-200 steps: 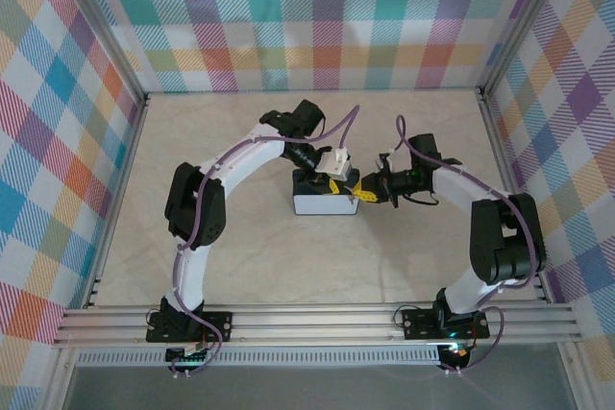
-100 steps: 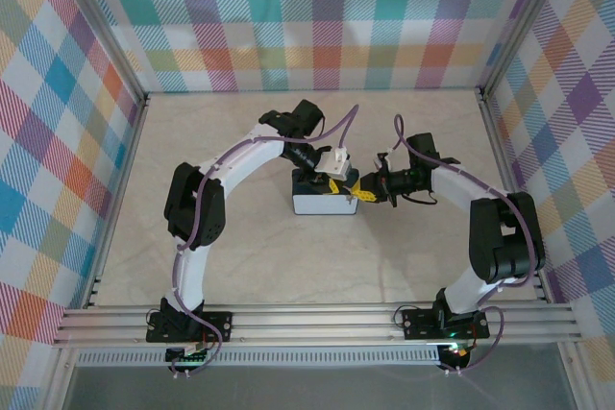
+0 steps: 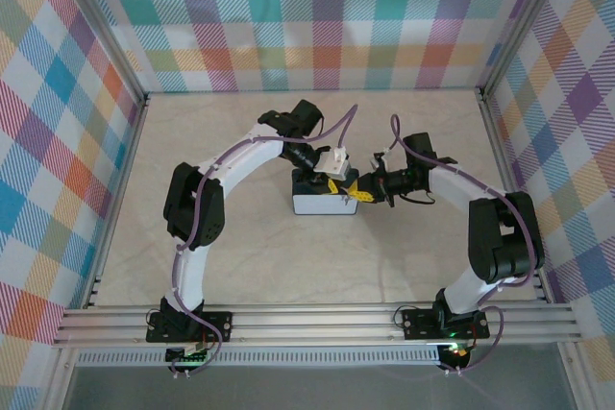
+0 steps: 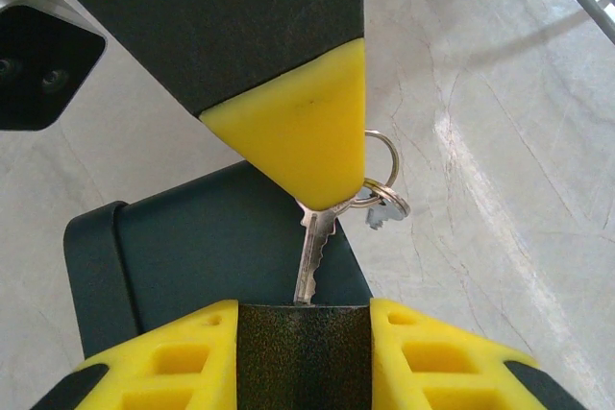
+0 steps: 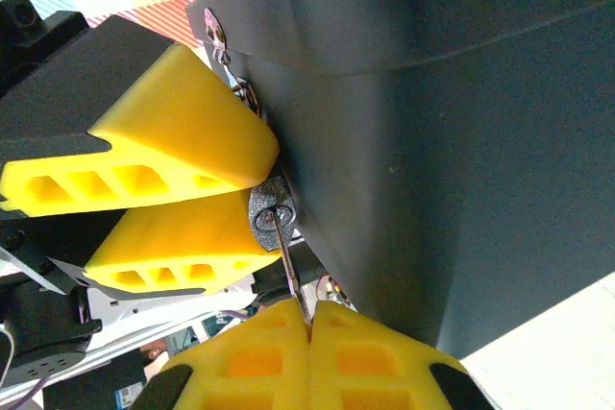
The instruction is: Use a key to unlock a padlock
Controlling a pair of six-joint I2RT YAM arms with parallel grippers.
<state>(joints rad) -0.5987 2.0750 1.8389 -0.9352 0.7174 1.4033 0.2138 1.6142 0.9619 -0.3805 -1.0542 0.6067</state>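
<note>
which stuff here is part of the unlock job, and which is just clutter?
In the job:
padlock, held in the left end effector
key, pinched by the right end effector, tip in the padlock

Just there:
dark box underneath
second key on the ring

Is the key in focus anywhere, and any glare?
Left wrist view: key sharp, a glare streak on the table. Right wrist view: key shaft sharp, lower-left background blurred. Top view: even light, no glare.

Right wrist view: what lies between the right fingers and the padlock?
Only the key, pinched in the right gripper and entering the padlock; the right wrist view shows it.
</note>
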